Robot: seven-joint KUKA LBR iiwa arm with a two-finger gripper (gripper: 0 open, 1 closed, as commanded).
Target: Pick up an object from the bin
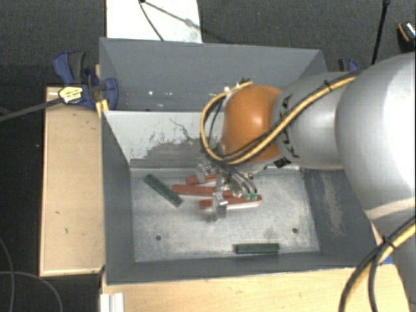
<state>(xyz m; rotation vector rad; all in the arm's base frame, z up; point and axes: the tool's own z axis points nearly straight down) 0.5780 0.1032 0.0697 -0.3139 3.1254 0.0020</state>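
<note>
- Arm (364,129) comes in from the right. Its orange cover (250,119) sits over the back-centre of the bin (182,233), with yellow-and-black cables (205,125) looped round it.
- Gripper (216,210) is down low near the bin floor, roughly mid-bin and a little back of centre.
- Pincer state: cannot tell. The tip overlaps the red pieces under it, so released or clenched isn't readable, and nothing is visibly grasped.
- Task's thing: a small cluster of red strips (185,189), flat and narrow, lying mid-floor.
  - Most of them run out left of the gripper, roughly parallel to the back wall.
  - One lower red strip (250,201) sticks out to the gripper's right.
  - The gripper is right on top of this cluster, where the pieces meet. Contact or just above: cannot tell.
- Dark green bar (162,190) lies flat and tilted on the floor, left of the red cluster. Its lower end is just beside the leftmost red strip; touching or not, cannot tell.
- Second dark bar (257,247) lies flat along the front wall, right of centre and well apart from the gripper and the red cluster.
- The sloped back wall (162,142) behind the cluster shows pale scuff marks.
</note>
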